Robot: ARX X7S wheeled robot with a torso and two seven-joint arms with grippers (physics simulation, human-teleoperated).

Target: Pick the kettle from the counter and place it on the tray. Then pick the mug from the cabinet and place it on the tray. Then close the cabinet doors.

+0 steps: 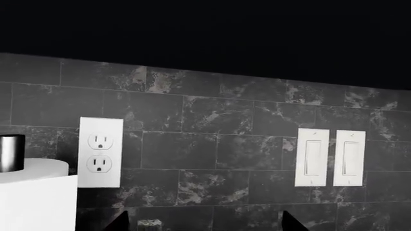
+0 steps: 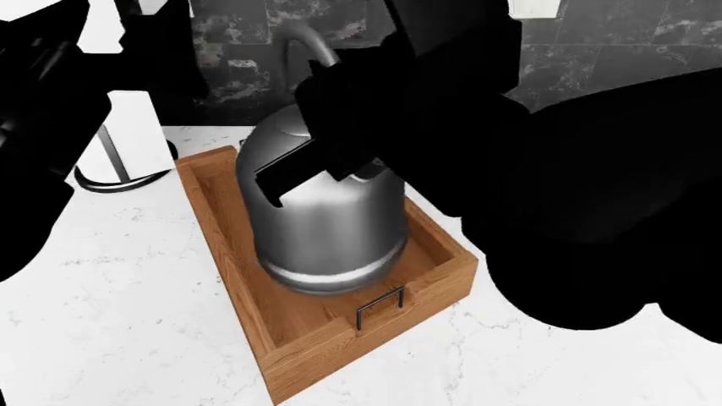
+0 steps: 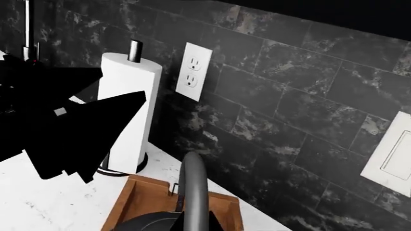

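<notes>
Above tray (image 2: 434, 292): kettle (image 2: 327, 228) upright beneath right gripper (image 2: 338, 161); jaws' spacing apparently hidden, cannot tell.

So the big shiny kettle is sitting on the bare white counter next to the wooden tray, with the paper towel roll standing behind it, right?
Not quite. The kettle is held over the wooden tray, not on the bare counter beside it; the head view shows the tray's raised sides below its base. The paper towel roll does stand behind, on the counter near the tiled wall.
</notes>
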